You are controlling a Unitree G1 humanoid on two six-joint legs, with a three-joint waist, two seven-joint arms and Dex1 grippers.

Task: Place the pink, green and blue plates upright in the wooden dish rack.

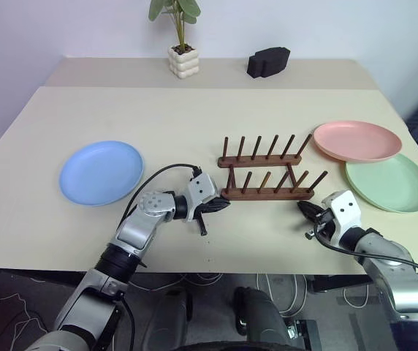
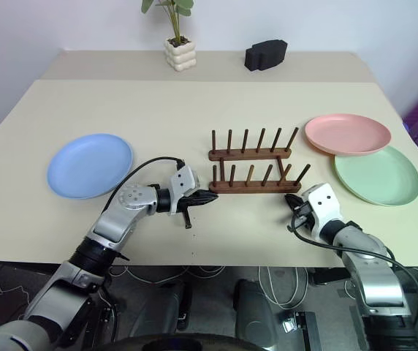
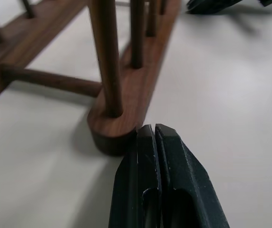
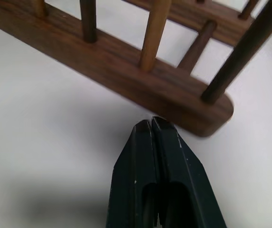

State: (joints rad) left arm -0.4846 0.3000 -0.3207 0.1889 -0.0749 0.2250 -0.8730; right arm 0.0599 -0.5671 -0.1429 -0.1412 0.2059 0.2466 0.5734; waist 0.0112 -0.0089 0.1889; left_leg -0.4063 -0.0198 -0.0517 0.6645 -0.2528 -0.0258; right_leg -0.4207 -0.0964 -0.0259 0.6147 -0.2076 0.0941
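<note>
The wooden dish rack (image 1: 264, 175) stands empty in the middle of the table, pegs upright. My left gripper (image 1: 223, 205) is shut with nothing in it, its tips right at the left end of the near rail (image 3: 114, 130). My right gripper (image 1: 302, 208) is shut and empty too, its tips close to the right end of that rail (image 4: 207, 114). The blue plate (image 1: 101, 172) lies flat at the left. At the right the pink plate (image 1: 356, 140) lies flat, and the green plate (image 1: 389, 181) lies flat just in front of it.
A potted plant (image 1: 183, 58) and a black object (image 1: 268, 62) stand at the back of the table (image 1: 158, 110). The table's near edge runs just below both arms.
</note>
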